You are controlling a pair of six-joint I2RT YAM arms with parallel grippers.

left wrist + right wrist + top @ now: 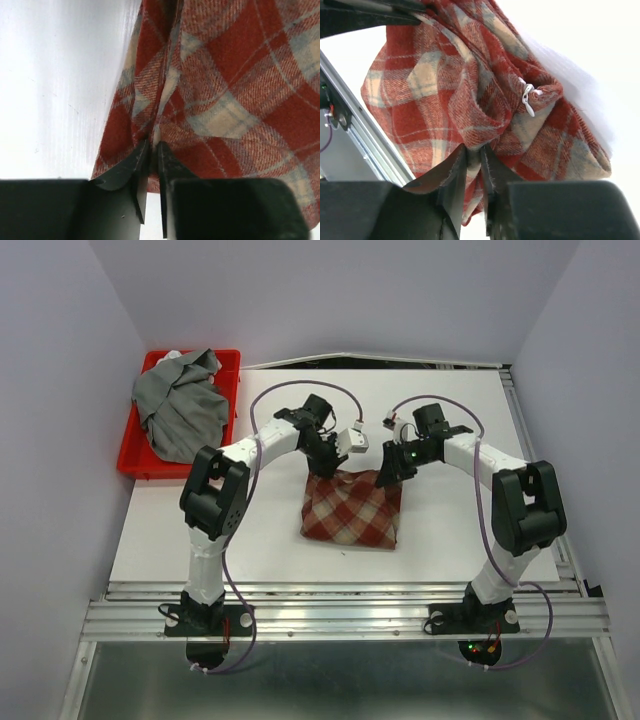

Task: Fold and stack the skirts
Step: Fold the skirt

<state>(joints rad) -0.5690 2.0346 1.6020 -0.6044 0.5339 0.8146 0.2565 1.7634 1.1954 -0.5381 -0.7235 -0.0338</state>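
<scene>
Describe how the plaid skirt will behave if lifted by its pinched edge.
Probably floppy: the plaid skirt bunches into folds where the right tool pinches it, so it should drape and sag. Its woven surface likely grips rather than slips in the left tool.

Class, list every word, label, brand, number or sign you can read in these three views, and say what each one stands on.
None can be read.
The plaid skirt shows only its check pattern.
The small white piece on it is too small to tell whether it bears any text.
The grey skirt and the red tray show no legible marks.
</scene>
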